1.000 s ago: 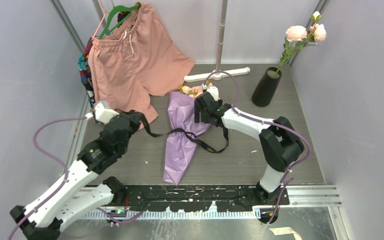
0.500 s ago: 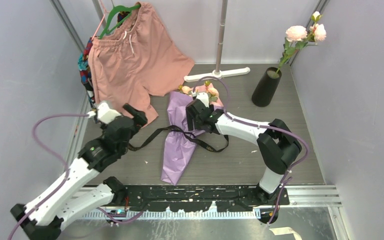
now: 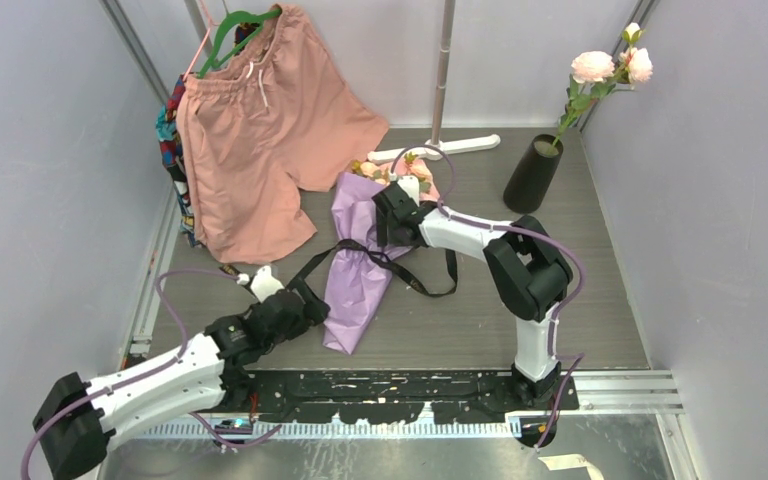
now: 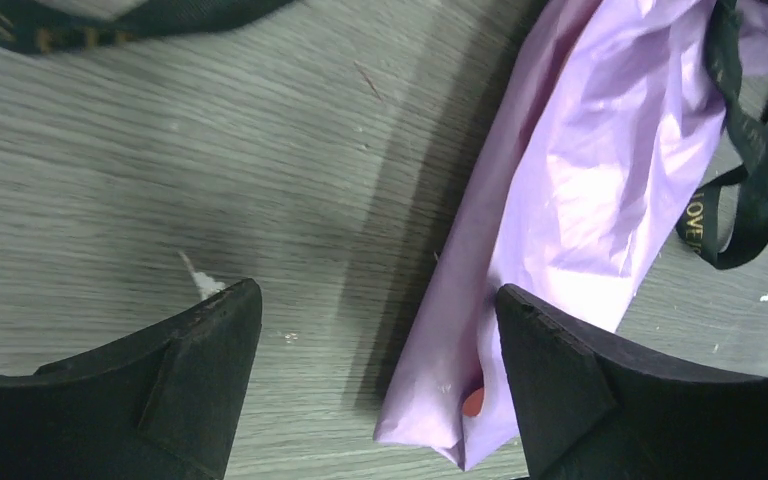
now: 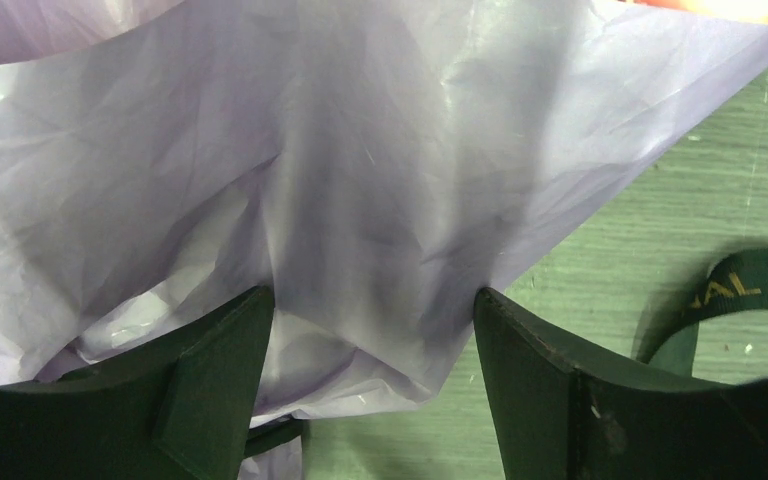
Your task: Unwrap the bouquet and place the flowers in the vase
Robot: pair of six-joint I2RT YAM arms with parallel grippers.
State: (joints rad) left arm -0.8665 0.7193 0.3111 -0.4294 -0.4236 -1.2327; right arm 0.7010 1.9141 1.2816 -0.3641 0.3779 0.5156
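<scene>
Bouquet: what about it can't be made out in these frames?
- Flowers: top view, partly covered by the right gripper and paper; count unclear.
- Stems: every view, hidden inside the bouquet paper.
- Ribbon knot: top view, too small to tell tied or loose; left wrist view crops it.

The grey wood-grain surface [image 3: 600,260] carries the bouquet [image 3: 358,275], which lies flat near the middle with its narrow tip toward the near edge. Its loosened black ribbon [image 4: 80,32] trails over the boards on both sides. The vase [image 3: 532,175] stands upright at the back right. A white stand foot [image 3: 460,146] lies along the back. A small white scrap [image 4: 203,280] lies near the paper's tip.
</scene>
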